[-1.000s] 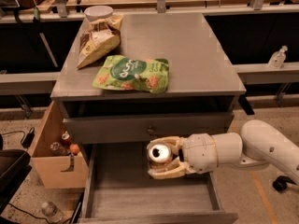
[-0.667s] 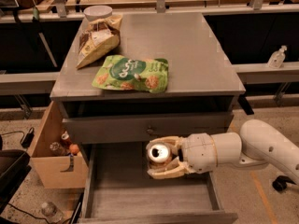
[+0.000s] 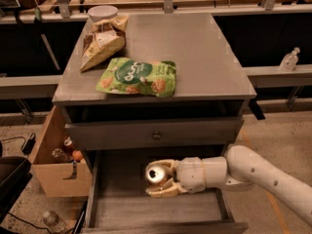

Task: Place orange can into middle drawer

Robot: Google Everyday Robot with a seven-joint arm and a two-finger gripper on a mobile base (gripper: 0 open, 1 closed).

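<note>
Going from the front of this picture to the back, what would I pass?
Middle drawer → orange can, held by the gripper over that drawer → knobbed drawer → green snack bag → tan chip bag → white bowl.

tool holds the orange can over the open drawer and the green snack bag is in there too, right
No: the camera view shows the green snack bag on the cabinet top. The tool does hold the orange can over the open drawer.

The pale two-finger claw grips the small orange-brown metal can, held upright over the plain floor of the open wide grey wooden drawer.
</note>
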